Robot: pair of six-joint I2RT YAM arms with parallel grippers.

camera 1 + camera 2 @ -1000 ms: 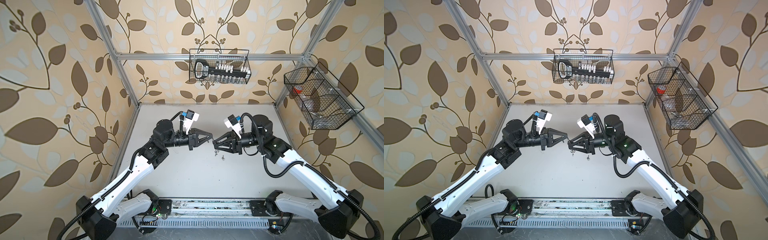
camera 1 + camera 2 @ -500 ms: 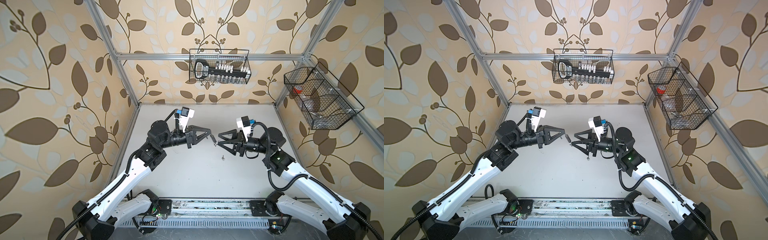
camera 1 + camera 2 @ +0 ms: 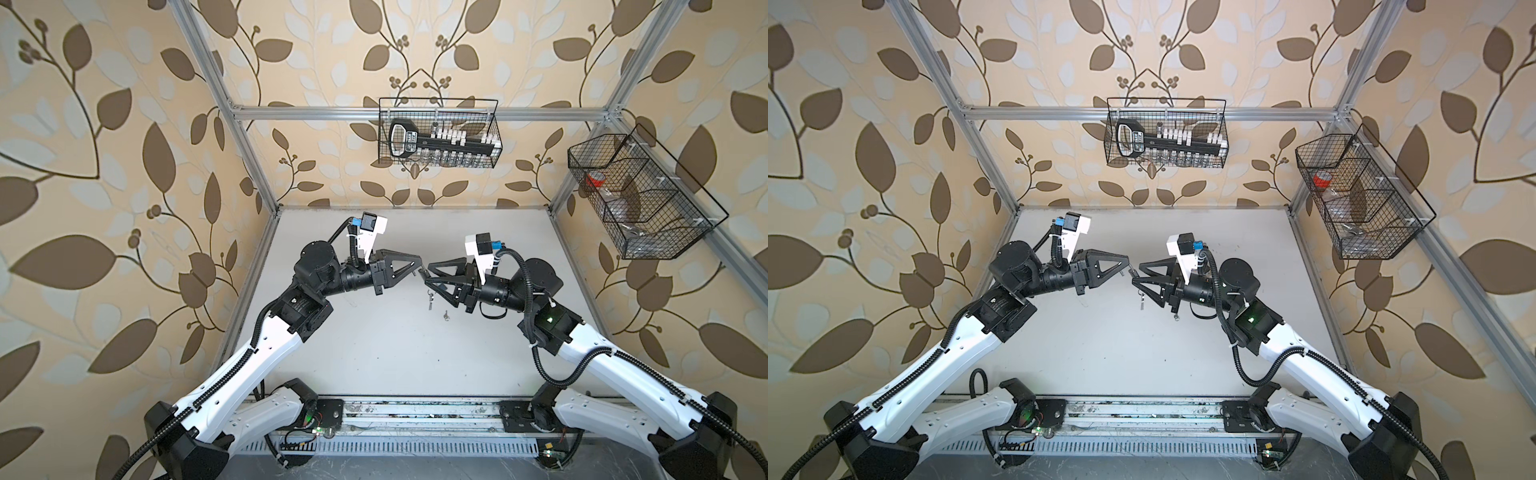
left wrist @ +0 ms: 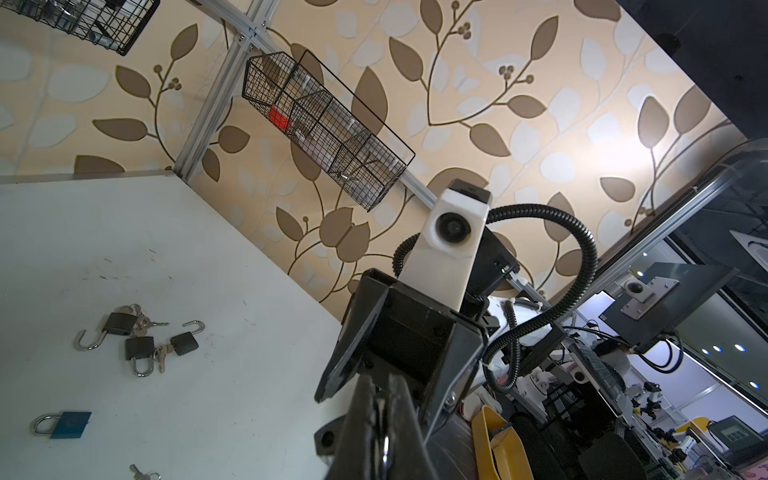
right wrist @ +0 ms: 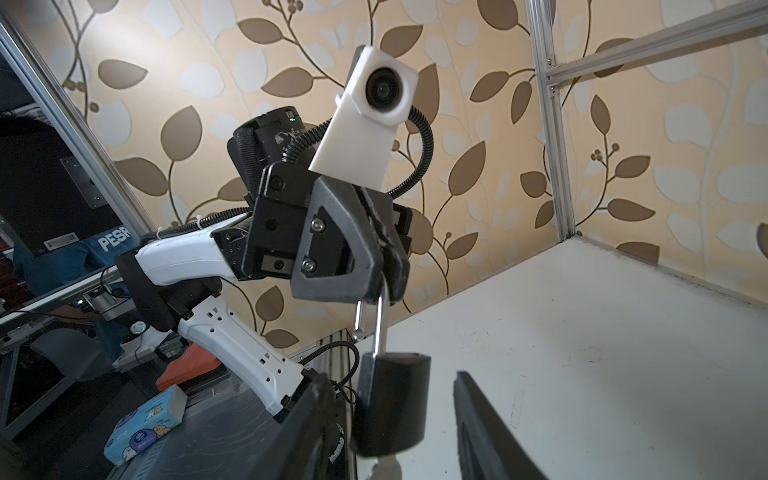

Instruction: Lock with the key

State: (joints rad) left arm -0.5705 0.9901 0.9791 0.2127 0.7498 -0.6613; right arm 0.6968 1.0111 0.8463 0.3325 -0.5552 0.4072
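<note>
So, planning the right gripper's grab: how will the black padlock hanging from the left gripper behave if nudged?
Likely swings: the black padlock hangs free by its open shackle from the left gripper. Probably heavy for its size: steel shackle, solid-looking body. Its dangling key may sway.

Light: bright and even in both top views; you will find only faint, soft shadows on the table (image 3: 374, 353). Glare: one washed-out white patch on the wall (image 4: 615, 153), left wrist view. Distortion: wide-angle stretch in both top views, the frame post (image 3: 249, 158) slanting outward, leaf pattern smeared near the edges. Focus: the padlock (image 5: 390, 399), close to the right wrist lens, reads dark and soft.
</note>
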